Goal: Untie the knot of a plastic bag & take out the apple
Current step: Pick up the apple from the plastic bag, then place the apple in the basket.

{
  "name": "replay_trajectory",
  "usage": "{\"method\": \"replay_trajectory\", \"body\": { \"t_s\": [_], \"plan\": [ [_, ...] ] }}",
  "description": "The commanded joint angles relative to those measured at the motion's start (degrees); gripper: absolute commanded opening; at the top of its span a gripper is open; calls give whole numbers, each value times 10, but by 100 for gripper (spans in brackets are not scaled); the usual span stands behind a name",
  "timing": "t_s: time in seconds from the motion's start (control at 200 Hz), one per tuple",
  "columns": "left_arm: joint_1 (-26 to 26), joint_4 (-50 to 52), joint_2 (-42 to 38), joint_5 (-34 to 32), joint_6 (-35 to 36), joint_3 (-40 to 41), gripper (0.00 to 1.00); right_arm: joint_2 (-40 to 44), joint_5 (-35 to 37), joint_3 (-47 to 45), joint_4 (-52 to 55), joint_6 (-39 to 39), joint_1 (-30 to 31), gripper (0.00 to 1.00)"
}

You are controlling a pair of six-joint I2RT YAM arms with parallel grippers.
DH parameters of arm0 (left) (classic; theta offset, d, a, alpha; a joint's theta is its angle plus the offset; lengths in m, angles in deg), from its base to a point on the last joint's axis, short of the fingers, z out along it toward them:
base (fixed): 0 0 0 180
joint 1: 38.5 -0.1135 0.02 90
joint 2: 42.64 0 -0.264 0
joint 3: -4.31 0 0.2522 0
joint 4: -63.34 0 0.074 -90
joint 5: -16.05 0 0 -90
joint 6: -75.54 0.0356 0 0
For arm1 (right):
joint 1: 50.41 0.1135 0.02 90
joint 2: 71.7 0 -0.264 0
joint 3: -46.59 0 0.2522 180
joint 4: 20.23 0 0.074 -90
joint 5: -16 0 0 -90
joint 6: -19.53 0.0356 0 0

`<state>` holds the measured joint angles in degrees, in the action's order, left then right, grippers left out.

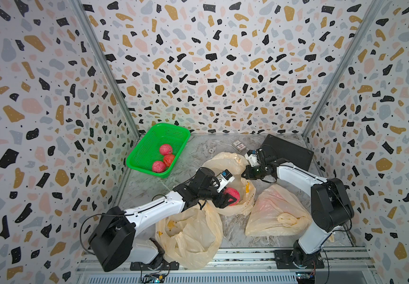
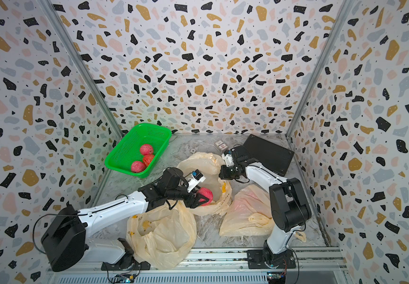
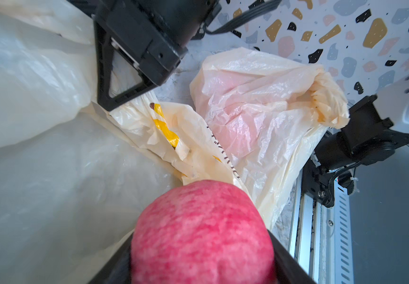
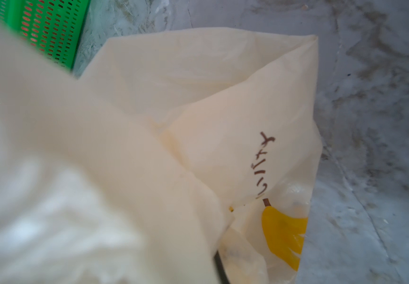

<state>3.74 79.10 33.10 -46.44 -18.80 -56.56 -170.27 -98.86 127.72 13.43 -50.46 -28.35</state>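
One spot on the tabletop point(image 1: 198, 153) matters: the open bag point(image 1: 246, 204), its mouth below the apple point(image 1: 234, 193), which the nearer left hand point(image 1: 230, 198) clasps after an upward exit, while the right hand point(image 1: 245, 175), jaws closed, pinches the far rim.

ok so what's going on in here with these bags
The left gripper grips an apple above the open middle bag, while the right gripper pinches that bag's rim, holding it open. The apple is already out. The green basket holds three apples; a knotted bag lies nearby.
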Motion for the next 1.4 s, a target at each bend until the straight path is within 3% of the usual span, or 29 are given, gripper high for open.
{"method": "replay_trajectory", "body": {
  "t_s": [0.0, 0.19, 0.28, 0.486, 0.536, 0.666, 0.701, 0.736, 0.751, 1.126, 1.392],
  "plan": [
    [-36, -21, -45, -26, -49, -8, 65, -3, 44, 43, 8, 3, -1, 0],
    [-126, 58, -75, -74, -105, -103, 68, -28, 116, 92, -38, 6, -1, 0],
    [-184, 107, -72, -67, -124, -150, 68, -51, 137, 121, -60, 3, -2, 0],
    [-284, 180, -31, -88, -120, -229, 68, -107, 158, 177, -79, -3, -4, 3],
    [-309, 183, -14, -91, -124, -236, 68, -114, 158, 177, -85, -6, -5, 13],
    [-360, 193, 35, -133, -120, -260, 68, -112, 130, 161, -119, -9, -10, 51],
    [-374, 186, 46, -139, -123, -264, 68, -105, 115, 155, -130, -12, -10, 64],
    [-387, 175, 59, -148, -127, -266, 68, -99, 104, 154, -132, -11, -10, 95],
    [-392, 171, 65, -153, -129, -268, 68, -96, 99, 155, -130, -12, -10, 99],
    [-484, 132, 219, -232, -130, -328, 71, 0, 2, 170, 17, -14, -9, 99],
    [-517, 108, 284, -281, -115, -345, 88, 83, 38, 134, 135, -56, -9, 99]
  ]
}}
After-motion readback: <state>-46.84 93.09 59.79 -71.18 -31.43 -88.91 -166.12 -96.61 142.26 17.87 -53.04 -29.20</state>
